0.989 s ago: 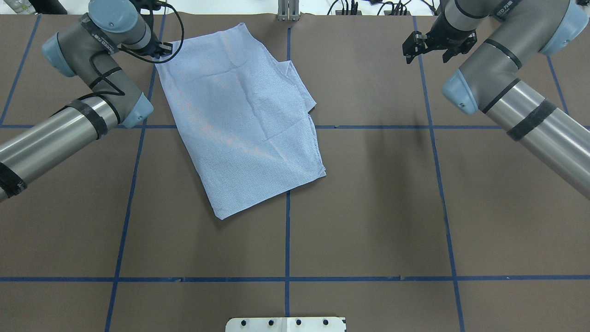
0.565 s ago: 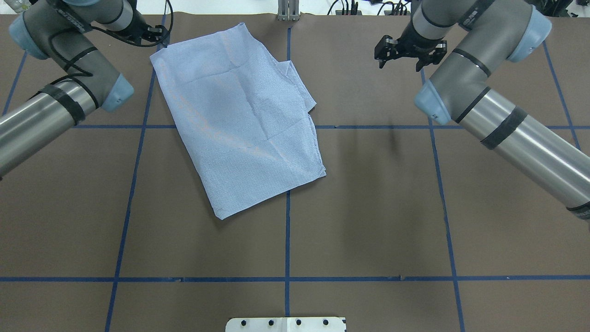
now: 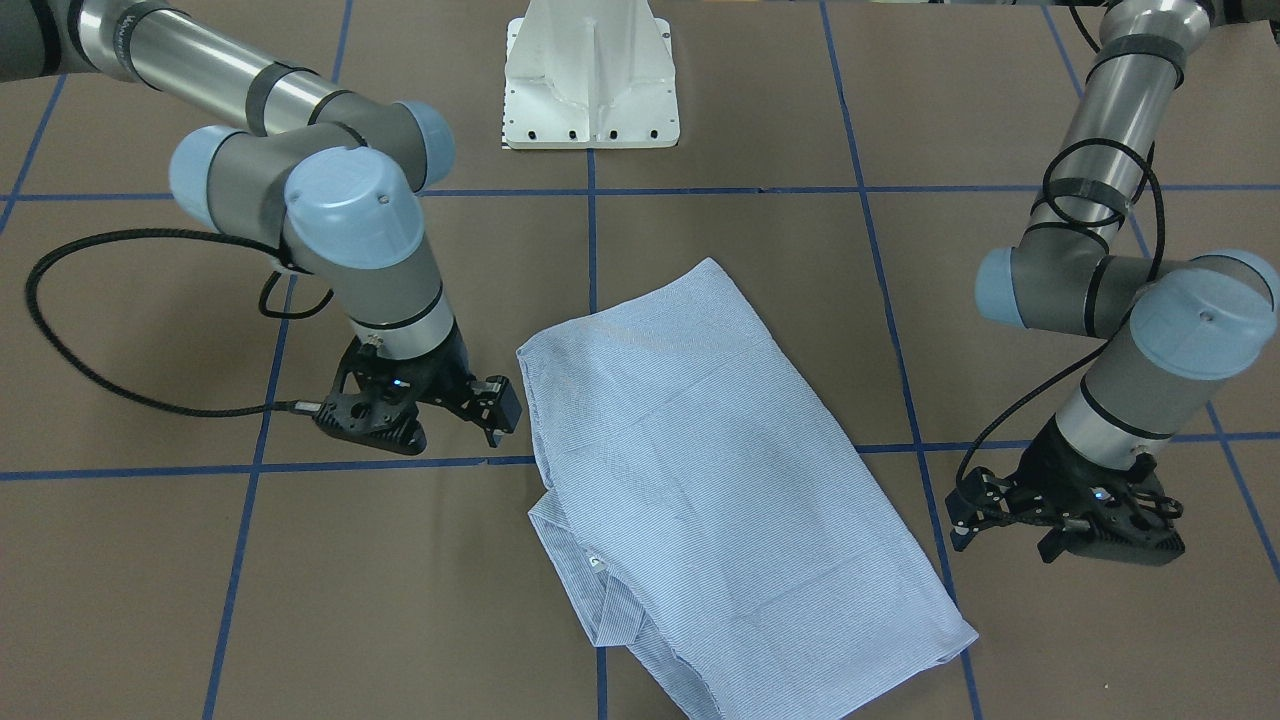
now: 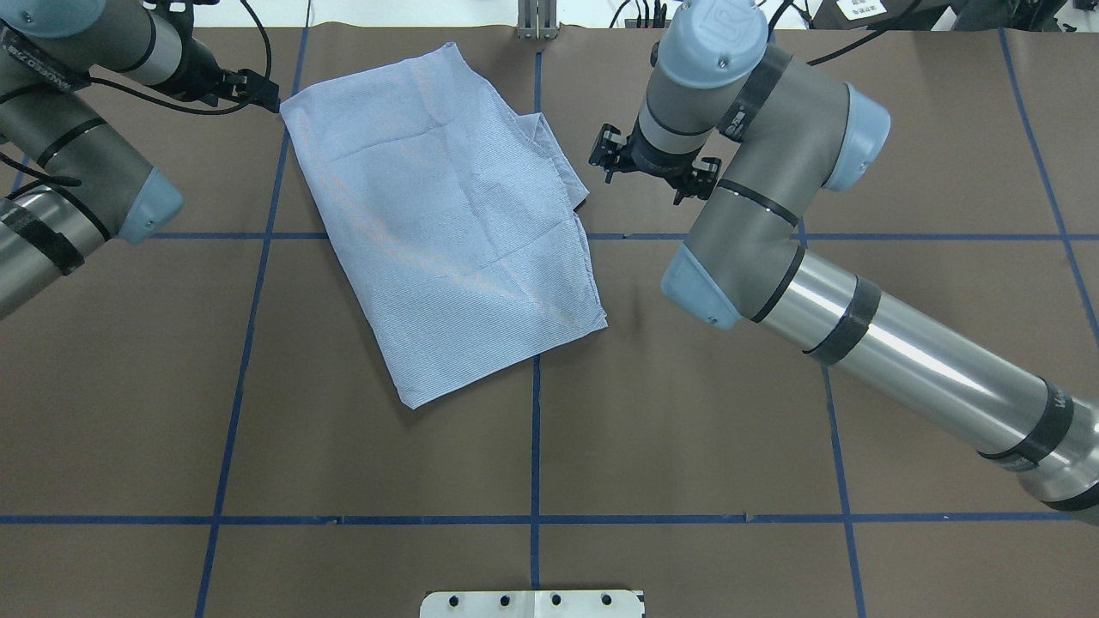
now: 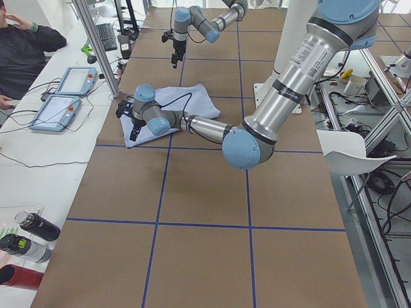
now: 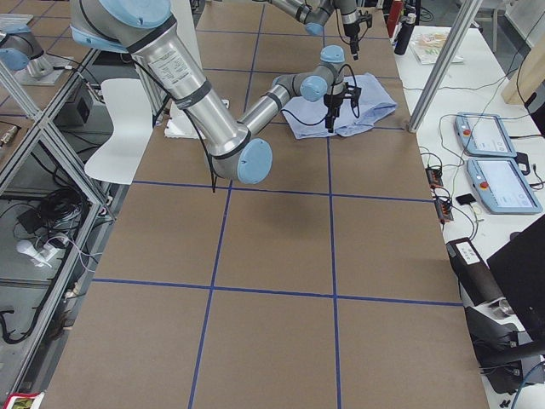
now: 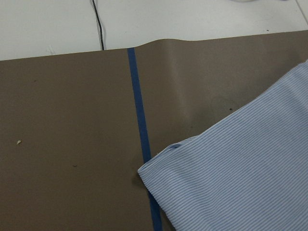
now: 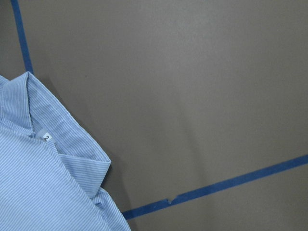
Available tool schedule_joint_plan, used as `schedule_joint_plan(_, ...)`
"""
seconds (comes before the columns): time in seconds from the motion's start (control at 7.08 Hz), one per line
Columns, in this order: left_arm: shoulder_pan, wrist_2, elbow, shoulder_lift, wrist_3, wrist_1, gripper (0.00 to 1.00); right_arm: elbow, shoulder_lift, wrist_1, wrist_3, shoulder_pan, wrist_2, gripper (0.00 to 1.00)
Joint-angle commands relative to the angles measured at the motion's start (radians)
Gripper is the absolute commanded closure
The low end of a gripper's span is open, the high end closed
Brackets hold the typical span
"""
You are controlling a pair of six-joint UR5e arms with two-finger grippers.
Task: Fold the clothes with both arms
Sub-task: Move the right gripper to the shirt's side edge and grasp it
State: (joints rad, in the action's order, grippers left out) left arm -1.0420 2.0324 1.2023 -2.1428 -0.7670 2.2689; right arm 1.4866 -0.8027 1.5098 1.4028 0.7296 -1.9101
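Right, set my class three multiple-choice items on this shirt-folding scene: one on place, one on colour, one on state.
1. The collar lies nearer: A the right pincer; B the left pincer; C both equally.
2. The tape lines on the table are: A red; B blue; C yellow.
3. The shirt is: A hanging from a pincer; B balled up; C lying folded, ungripped.

1 A: the collar side faces the right pincer, whose wrist view shows it.
2 B: blue lines cross the brown table.
3 C: it lies flat, both pincers open and clear of it.
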Motion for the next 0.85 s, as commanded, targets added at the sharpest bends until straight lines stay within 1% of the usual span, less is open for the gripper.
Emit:
schedule_joint_plan(0.0,0.004,0.002,0.061,0.038,-0.009,-0.002,0.0,0.011,0.0,0.001,0.16,-0.064,0.039,0.01)
schedule_joint_plan(0.28,0.01,0.003,0.071,0.046,-0.011,-0.002,0.0,0.014,-0.013,-0.003,0.287,-0.097,0.043,0.04)
schedule_joint_plan(0.57,0.016,0.003,0.074,0.046,-0.012,-0.002,0.0,0.012,-0.01,0.0,0.398,-0.151,0.1,0.09)
schedule_joint_plan(0.71,0.017,0.003,0.072,0.046,-0.044,-0.002,0.0,0.009,-0.015,0.0,0.438,-0.189,0.117,0.13)
